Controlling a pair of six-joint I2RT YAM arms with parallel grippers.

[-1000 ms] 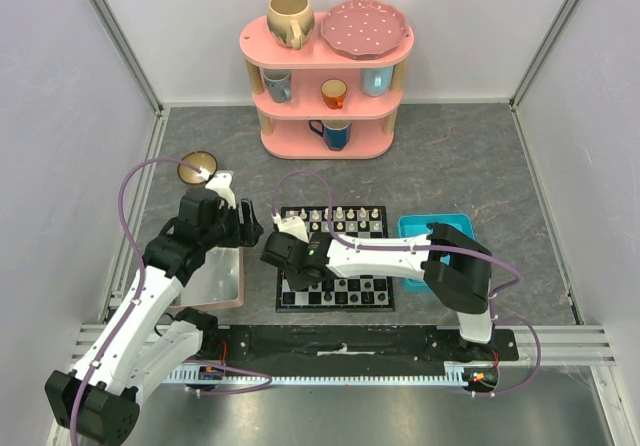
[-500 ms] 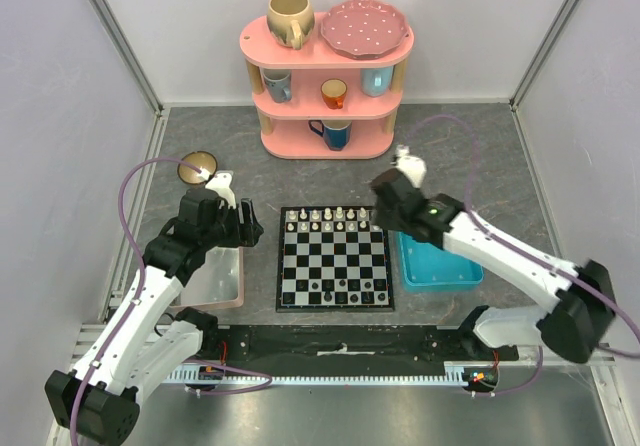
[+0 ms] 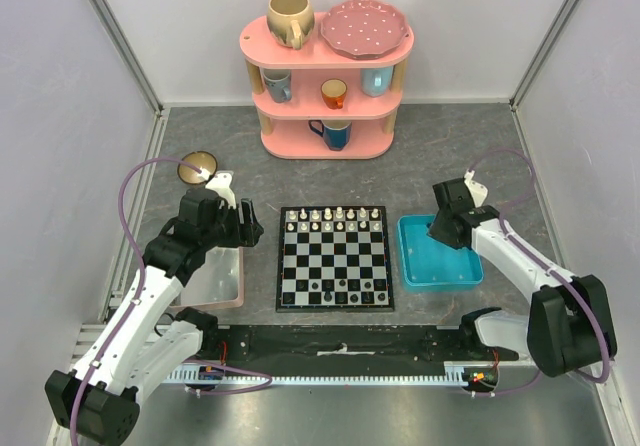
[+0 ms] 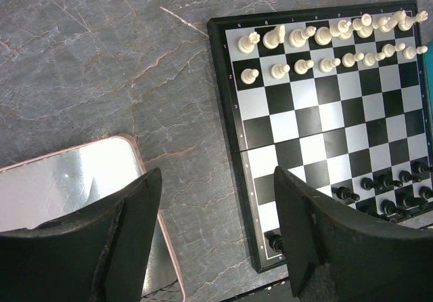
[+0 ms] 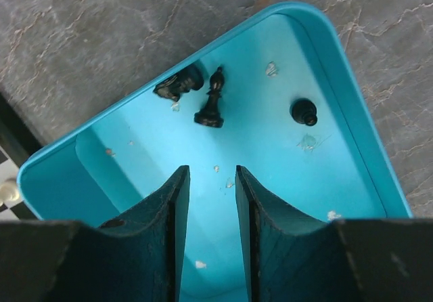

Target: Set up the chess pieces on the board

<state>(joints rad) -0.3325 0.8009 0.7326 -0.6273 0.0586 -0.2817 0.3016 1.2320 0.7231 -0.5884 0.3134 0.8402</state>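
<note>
The right jaws stand narrowly parted and empty over the blue tray (image 5: 270, 153), with three black chess pieces (image 5: 211, 102) just ahead of them. The left jaws gape wide, holding nothing, bare table (image 4: 189, 133) between them and the pink-rimmed tray (image 4: 61, 180) under the left one. The board (image 4: 318, 122) lies ahead-right, its black men (image 4: 346, 194) beside the right jaw and white chess pieces (image 4: 298, 38) farthest.

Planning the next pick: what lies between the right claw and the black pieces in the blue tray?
Right wrist view: only bare blue tray floor, pale-flecked, separates the right claw from black pieces.
</note>
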